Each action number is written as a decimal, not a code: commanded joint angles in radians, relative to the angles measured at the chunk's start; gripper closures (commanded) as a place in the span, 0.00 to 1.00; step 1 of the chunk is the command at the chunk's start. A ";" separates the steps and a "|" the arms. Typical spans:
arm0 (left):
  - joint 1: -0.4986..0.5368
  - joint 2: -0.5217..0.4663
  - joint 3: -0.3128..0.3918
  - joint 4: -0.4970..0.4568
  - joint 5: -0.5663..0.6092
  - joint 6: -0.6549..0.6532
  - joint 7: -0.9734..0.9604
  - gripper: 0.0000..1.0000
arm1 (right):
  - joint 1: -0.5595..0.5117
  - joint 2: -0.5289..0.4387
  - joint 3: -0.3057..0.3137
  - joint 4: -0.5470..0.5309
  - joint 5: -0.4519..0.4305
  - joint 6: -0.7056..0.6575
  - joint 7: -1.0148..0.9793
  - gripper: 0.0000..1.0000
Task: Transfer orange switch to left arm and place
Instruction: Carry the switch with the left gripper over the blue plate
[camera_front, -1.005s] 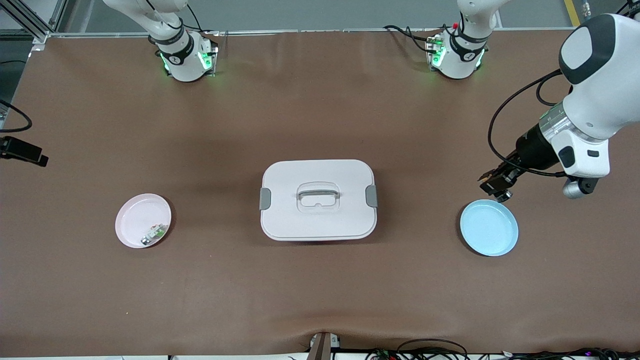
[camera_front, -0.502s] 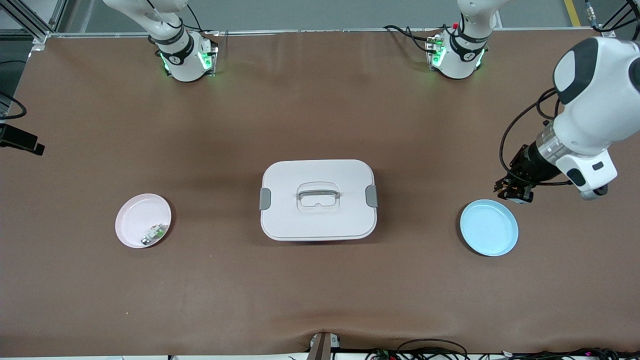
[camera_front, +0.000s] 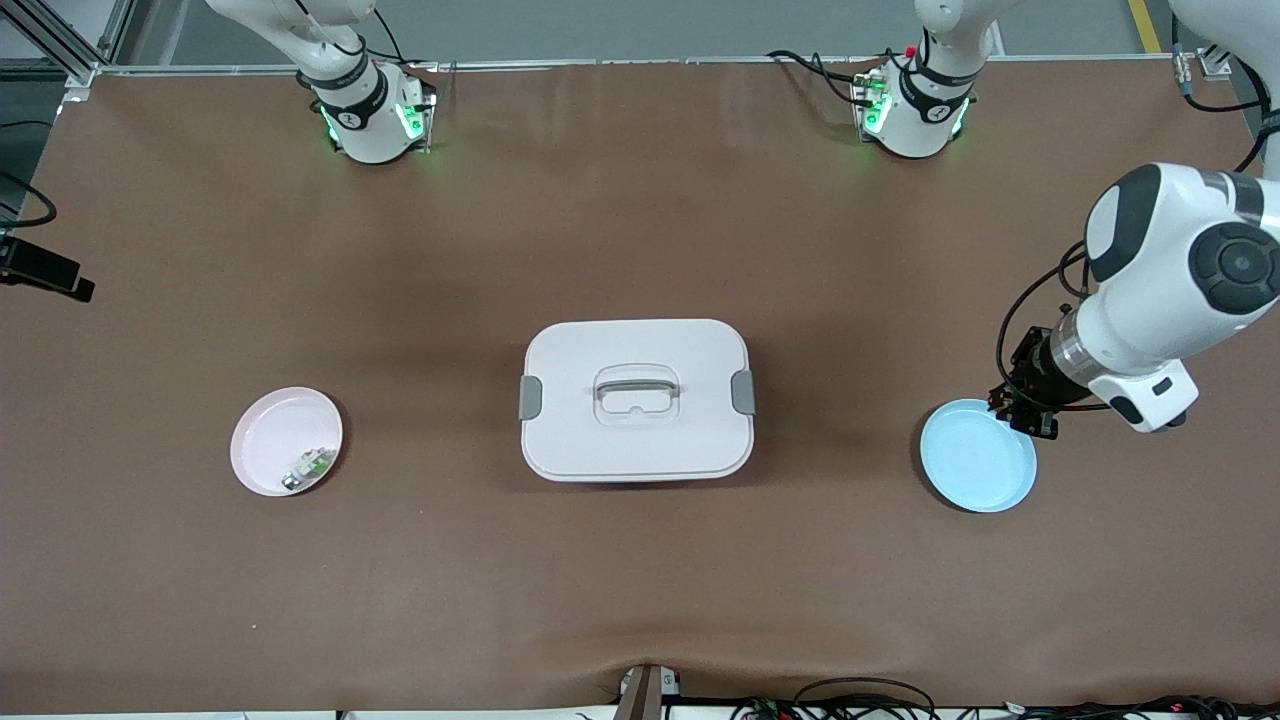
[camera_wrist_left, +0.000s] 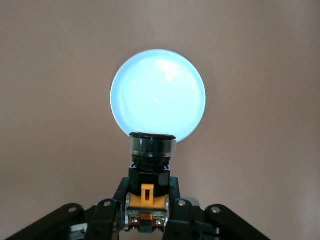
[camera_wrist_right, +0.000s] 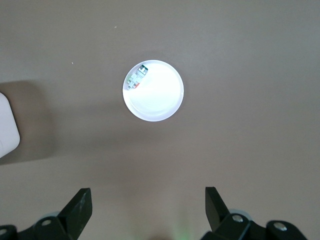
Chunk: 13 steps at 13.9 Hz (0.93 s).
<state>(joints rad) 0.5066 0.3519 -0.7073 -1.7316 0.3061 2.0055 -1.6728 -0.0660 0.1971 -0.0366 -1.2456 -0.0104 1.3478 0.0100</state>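
Observation:
The orange switch (camera_wrist_left: 150, 172), a black block with an orange body and a round face, sits between the fingers of my left gripper (camera_wrist_left: 147, 210). In the front view, my left gripper (camera_front: 1022, 410) holds it over the rim of the blue plate (camera_front: 975, 460) on the side toward the left arm's end of the table. The white box (camera_front: 636, 398) stands mid-table with its lid on. My right gripper (camera_wrist_right: 147, 205) is open and empty. It hangs high over the table, looking down on the pink plate (camera_wrist_right: 160, 97).
The pink plate (camera_front: 280, 435) holds a small green-and-white component (camera_front: 310, 466), also seen in the right wrist view (camera_wrist_right: 136, 76). The box's corner (camera_wrist_right: 7, 125) shows at the edge of that view. A black part with a cable (camera_front: 45, 275) juts in at the right arm's end.
My left gripper has moved with the switch from beside the blue plate to over its rim. The left arm's wrist has turned. The black part at the right arm's end has shifted slightly.

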 joint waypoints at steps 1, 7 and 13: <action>0.007 0.076 -0.011 0.015 0.112 0.027 -0.105 0.86 | -0.020 -0.091 0.012 -0.135 0.026 0.062 -0.002 0.00; 0.004 0.219 -0.011 0.020 0.280 0.096 -0.219 0.86 | -0.021 -0.104 0.012 -0.152 0.027 0.067 -0.001 0.00; 0.003 0.326 0.019 0.021 0.406 0.196 -0.292 0.86 | -0.051 -0.105 0.009 -0.143 0.084 0.059 0.001 0.00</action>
<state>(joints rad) 0.5075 0.6472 -0.6849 -1.7283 0.6725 2.1824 -1.9404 -0.0891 0.1234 -0.0395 -1.3612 0.0486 1.3999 0.0105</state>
